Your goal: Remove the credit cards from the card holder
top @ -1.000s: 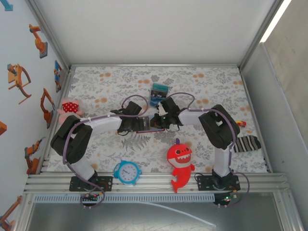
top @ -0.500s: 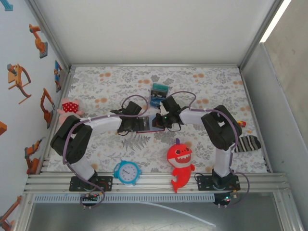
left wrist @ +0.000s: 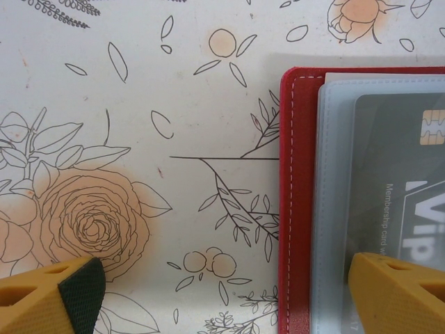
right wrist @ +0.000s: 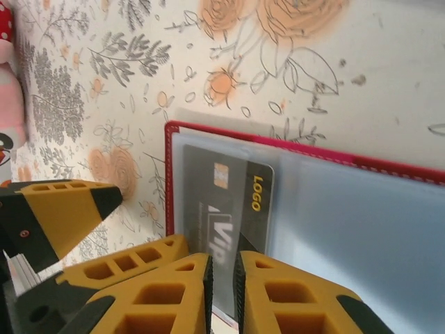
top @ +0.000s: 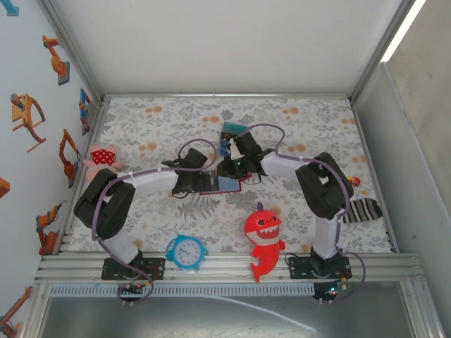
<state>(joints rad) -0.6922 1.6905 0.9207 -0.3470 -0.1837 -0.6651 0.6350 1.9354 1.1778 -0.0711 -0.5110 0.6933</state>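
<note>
The card holder (right wrist: 361, 209) lies open on the floral cloth, red-edged with a pale blue-grey inside; it also shows in the overhead view (top: 224, 185) and the left wrist view (left wrist: 299, 209). A dark credit card (right wrist: 229, 202), marked LOGO and VIP, lies partly in its clear sleeve (left wrist: 403, 181). My right gripper (right wrist: 223, 285) hovers over this card's near end, its pads a narrow slit apart with nothing between them. My left gripper (left wrist: 229, 299) is open wide: one finger rests on the cloth, the other on the holder's left part. A teal card (top: 233, 128) and a blue card (top: 223, 146) lie on the cloth behind the holder.
A red shark toy (top: 264, 236) and a blue alarm clock (top: 187, 252) stand near the front rail. A pink plush with a red dotted bow (top: 101, 156) lies at the left edge. A striped sock (top: 361, 209) lies at the right edge.
My right gripper has shifted back over the holder, and its jaws have parted slightly from shut. The left arm has not moved.
</note>
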